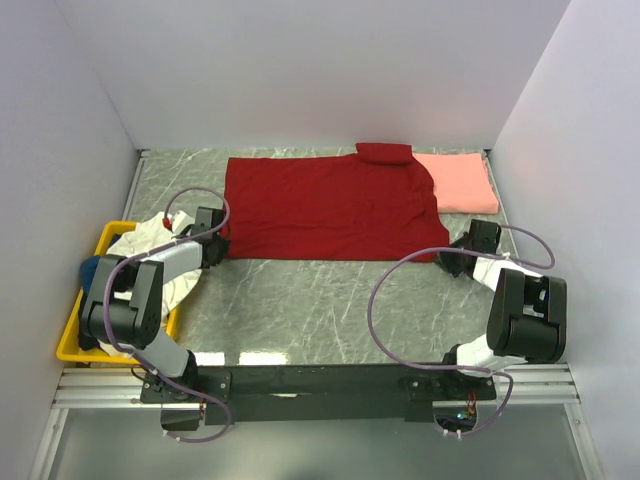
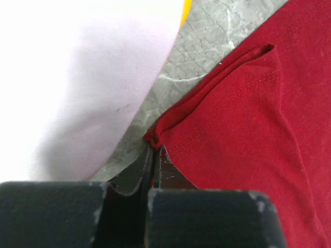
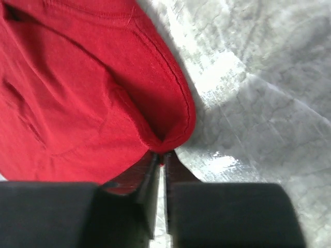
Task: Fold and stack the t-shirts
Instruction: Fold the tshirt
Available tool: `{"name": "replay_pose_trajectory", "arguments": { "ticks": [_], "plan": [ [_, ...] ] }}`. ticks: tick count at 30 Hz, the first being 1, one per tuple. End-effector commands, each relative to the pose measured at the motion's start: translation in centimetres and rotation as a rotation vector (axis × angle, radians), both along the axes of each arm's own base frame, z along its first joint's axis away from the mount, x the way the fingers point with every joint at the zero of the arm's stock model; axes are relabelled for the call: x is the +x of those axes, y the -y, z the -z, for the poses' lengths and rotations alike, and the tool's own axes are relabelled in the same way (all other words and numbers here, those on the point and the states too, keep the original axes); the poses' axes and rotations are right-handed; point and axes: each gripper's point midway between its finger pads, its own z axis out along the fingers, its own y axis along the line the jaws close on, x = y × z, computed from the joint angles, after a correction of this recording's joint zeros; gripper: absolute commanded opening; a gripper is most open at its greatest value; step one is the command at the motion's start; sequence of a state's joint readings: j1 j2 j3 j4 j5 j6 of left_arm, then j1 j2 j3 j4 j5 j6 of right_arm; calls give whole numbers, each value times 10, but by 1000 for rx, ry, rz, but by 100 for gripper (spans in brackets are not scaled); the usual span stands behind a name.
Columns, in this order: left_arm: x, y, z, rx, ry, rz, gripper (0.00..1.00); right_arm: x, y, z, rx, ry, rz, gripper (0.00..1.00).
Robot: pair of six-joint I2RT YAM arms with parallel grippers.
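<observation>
A dark red t-shirt lies spread flat across the back middle of the marble table. My left gripper is shut on its near left corner. My right gripper is shut on its near right corner. A folded salmon-pink t-shirt lies at the back right, partly under the red one. A cream-white t-shirt and a blue one sit in the yellow bin; the cream one also fills the left of the left wrist view.
The yellow plastic bin stands at the left edge beside the left arm. White walls close the back and both sides. Bare marble tabletop lies between the arms.
</observation>
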State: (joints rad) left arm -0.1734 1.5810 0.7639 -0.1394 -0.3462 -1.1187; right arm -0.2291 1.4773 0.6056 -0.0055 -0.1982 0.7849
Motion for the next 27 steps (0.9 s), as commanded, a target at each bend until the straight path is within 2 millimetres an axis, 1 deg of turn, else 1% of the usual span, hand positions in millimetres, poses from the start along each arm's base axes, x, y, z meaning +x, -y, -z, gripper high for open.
{"name": "replay_pose_trajectory", "arguments": {
  "ticks": [1, 2, 4, 5, 6, 7, 10, 11, 12, 13, 14, 16, 17, 18, 19, 21, 22, 23, 24, 25, 26, 27],
  "plan": [
    [1, 0, -6, 10, -11, 18, 1, 17, 19, -21, -70, 44, 46, 5],
    [0, 0, -11, 11, -6, 16, 1, 17, 20, -26, -74, 50, 46, 0],
    [-3, -2, -17, 17, -3, 13, 1, 15, 22, -40, -73, 68, 47, 0],
    [-6, -3, -24, 20, 4, 9, 1, 13, 22, -52, -79, 96, 50, 0],
    [-8, -4, -29, 22, 13, 6, 1, 7, 22, -55, -78, 90, 53, 0],
    [-9, -5, -38, 21, 33, 2, 1, 4, 22, -60, -82, 100, 54, 0],
    [-21, -4, -43, 21, 30, 3, 1, -13, 22, -73, -93, 106, 64, 0],
    [-24, -4, -52, 18, 52, 1, 1, -19, 21, -81, -101, 128, 64, 0],
    [-30, -4, -51, 21, 49, 3, 1, -26, 19, -80, -95, 115, 62, 0],
    [-34, -4, -57, 15, 63, -1, 1, -32, 21, -82, -97, 112, 71, 0],
    [-41, -4, -55, 15, 56, -2, 1, -37, 20, -88, -103, 125, 73, 0],
    [-51, -4, -54, 9, 47, -4, 1, -51, 17, -87, -98, 97, 69, 0],
    [-58, -5, -55, 6, 54, -7, 1, -56, 17, -93, -105, 112, 79, 0],
    [-63, -5, -54, 3, 51, -8, 1, -67, 15, -89, -99, 77, 85, 0],
    [-68, -5, -58, -9, 61, -16, 1, -72, 15, -91, -102, 74, 90, 0],
    [-80, -6, -53, -15, 55, -22, 1, -83, 18, -96, -125, 74, 120, 0],
    [-84, -6, -53, -23, 55, -30, 1, -93, 17, -92, -127, 42, 129, 0],
    [-90, -8, -57, -29, 66, -35, 1, -100, 21, -95, -150, 49, 153, 0],
    [-98, -8, -52, -32, 56, -36, 1, -111, 21, -91, -155, 16, 163, 0],
    [-101, -8, -53, -42, 64, -42, 1, -115, 21, -91, -158, 10, 167, 0],
    [-109, -9, -52, -50, 64, -44, 1, -120, 21, -93, -166, 21, 176, 0],
    [-113, -9, -51, -56, 69, -49, 1, -129, 19, -89, -162, -1, 180, 0]
  ]
}}
